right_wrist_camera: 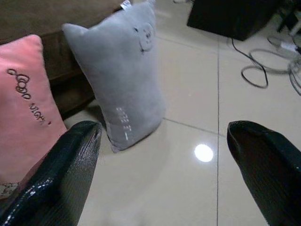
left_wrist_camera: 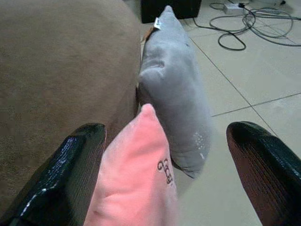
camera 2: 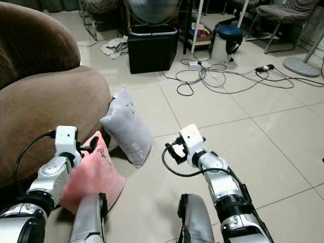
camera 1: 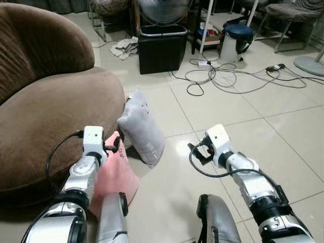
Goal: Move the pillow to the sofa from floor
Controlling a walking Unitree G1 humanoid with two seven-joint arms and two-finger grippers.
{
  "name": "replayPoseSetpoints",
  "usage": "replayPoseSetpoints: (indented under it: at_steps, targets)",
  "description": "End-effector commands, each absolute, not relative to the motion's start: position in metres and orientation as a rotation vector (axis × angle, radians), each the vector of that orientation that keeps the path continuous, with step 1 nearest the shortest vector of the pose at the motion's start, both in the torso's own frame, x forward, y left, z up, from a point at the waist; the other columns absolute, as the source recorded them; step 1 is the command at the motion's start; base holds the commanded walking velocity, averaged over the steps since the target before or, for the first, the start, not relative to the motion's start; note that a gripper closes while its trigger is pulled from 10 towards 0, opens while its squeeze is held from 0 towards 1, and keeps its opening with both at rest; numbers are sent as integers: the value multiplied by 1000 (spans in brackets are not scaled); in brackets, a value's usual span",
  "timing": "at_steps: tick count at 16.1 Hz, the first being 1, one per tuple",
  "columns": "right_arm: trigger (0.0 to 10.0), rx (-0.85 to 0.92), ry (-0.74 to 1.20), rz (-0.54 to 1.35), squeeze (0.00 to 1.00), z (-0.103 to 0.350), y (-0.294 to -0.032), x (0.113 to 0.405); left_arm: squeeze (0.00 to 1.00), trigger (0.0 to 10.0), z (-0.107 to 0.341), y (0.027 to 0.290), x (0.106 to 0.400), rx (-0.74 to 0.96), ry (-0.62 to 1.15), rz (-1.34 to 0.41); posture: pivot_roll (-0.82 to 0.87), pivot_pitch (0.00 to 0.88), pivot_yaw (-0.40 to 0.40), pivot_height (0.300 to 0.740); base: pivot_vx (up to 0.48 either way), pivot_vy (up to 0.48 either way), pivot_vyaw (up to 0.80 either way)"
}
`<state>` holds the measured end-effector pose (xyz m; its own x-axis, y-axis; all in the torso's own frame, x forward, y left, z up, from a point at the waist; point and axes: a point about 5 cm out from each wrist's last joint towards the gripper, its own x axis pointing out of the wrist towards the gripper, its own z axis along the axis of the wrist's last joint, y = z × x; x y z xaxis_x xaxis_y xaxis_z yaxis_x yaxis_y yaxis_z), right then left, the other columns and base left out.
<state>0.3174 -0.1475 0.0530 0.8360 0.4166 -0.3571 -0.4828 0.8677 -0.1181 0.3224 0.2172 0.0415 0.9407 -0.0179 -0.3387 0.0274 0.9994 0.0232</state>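
Note:
A grey pillow (camera 1: 142, 129) stands on the tiled floor, leaning on the front of the brown sofa (camera 1: 45, 106). A pink pillow (camera 1: 114, 177) with dark lettering stands just in front of it, also against the sofa. My left gripper (left_wrist_camera: 164, 129) is open, its two black fingers (left_wrist_camera: 80, 165) on either side of the pink pillow's top corner, close above it. My right gripper (right_wrist_camera: 164, 125) is open over bare floor to the right of both pillows and holds nothing. In the head view the right gripper (camera 1: 200, 152) sits about a hand's width from the grey pillow.
A black bin (camera 1: 162, 48) stands behind the pillows with a fan (camera 1: 164, 10) behind it. Loose cables (camera 1: 228, 76) and a power strip (camera 1: 205, 64) lie across the floor at the back right. A blue-lidded white container (camera 1: 235, 43), crumpled papers (camera 1: 124, 48) and chairs stand farther back.

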Motion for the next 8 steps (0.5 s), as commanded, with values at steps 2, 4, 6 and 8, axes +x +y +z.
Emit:
replayPoseSetpoints:
  at_steps: [2,4,6,8]
  targets:
    - [10000,-150,320,441,0,53,-148,320,0,10000,44,223,323,23,351,-17,54,0,-33,526,0,0,0]
    - [10000,-150,317,457,0,54,-146,320,0,10000,42,220,323,47,370,-66,58,0,-33,526,0,0,0]
    - [10000,-172,321,467,0,54,-146,323,0,10000,37,221,320,344,439,-138,71,0,-45,526,0,0,0]
    - [10000,-193,318,500,0,56,-141,325,0,10000,31,226,317,564,504,-158,90,0,-57,526,0,0,0]
